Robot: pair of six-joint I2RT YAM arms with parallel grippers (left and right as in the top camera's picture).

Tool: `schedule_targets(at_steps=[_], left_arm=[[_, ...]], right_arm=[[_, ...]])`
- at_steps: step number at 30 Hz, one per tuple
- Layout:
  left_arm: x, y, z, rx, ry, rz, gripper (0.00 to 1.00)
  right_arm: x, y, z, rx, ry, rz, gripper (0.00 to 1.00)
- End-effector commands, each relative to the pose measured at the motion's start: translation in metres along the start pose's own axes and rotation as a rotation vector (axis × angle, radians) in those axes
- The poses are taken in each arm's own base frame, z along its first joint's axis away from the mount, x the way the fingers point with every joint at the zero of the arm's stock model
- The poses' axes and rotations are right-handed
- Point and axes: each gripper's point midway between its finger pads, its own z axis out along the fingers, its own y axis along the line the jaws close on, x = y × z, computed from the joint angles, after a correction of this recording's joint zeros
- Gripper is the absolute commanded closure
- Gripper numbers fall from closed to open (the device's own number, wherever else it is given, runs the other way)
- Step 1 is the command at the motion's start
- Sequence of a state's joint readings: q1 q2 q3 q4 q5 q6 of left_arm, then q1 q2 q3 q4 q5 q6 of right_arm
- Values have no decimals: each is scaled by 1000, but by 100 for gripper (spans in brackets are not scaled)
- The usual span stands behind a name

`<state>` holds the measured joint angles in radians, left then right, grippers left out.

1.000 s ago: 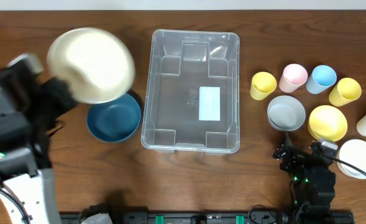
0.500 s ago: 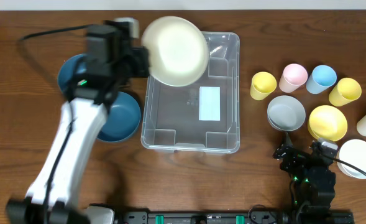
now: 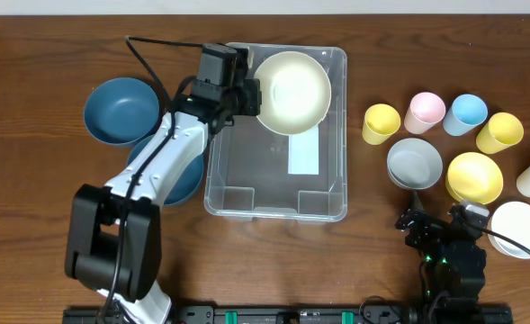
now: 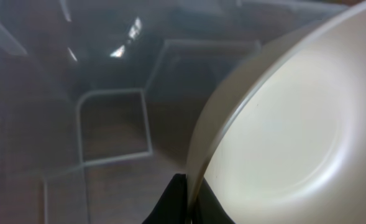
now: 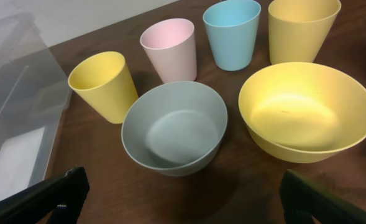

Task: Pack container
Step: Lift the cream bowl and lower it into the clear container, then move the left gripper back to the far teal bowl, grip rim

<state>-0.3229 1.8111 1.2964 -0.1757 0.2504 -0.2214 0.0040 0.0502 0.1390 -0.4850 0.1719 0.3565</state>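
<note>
The overhead view looks straight down on the whole surface (image 3: 22,180), the left wrist view sits close inside the container (image 4: 108,130), and the right wrist view looks low across the grey bowl (image 5: 173,127), catching the container's corner.

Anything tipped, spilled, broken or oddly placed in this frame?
Nothing stands out. The left end effector grips the cream bowl by its rim over the far end of the container. The cups and bowls on the right stand upright, with nothing spilled or cracked.

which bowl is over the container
The cream bowl, held by the left tool; the blue bowls, grey bowl and yellow bowl sit on the table.
</note>
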Motion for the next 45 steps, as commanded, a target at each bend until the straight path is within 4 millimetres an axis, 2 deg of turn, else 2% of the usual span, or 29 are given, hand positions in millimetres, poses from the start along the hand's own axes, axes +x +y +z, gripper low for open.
schedule_targets(at_steps=[1,5,10,11,12,21,25,27,30,31,33,37,39,42,45], left_arm=[[-15,6,-3,-45,-59,-17,94],[-17,6,-3,-44,-63,-17,93],[-16,5,-3,-41,-59,-20,83],[-15,5,-3,-42,-58,-21,76],[-15,6,-3,-42,-56,-23,74],[-16,3,-10,-35,-54,-40,59],[-25,-4,-33,-29,-76,-36,51],[-28,-5,-57,-39,-83,-42,48],[-30,4,-98,-71,-88,-67,36],[-30,10,-111,-86,-89,-79,29],[-29,29,-142,-132,-95,-115,28],[-21,102,-203,-315,-125,-264,27],[-12,139,-224,-394,-129,-355,27],[8,188,-243,-489,-102,-486,27],[29,226,-243,-548,-46,-587,27]], right_arm=[[-1,-2,0,9,-6,13,1],[-1,-2,0,9,-6,13,1],[-1,-2,0,9,-6,13,1],[-1,-2,0,9,-6,13,1],[-1,-2,0,9,-6,13,1],[-1,-2,0,9,-6,13,1],[-1,-2,0,9,-6,13,1],[-1,-2,0,9,-6,13,1],[-1,-2,0,9,-6,13,1],[-1,-2,0,9,-6,13,1],[-1,-2,0,9,-6,13,1],[-1,-2,0,9,-6,13,1],[-1,-2,0,9,-6,13,1],[-1,-2,0,9,-6,13,1],[-1,-2,0,9,-6,13,1]])
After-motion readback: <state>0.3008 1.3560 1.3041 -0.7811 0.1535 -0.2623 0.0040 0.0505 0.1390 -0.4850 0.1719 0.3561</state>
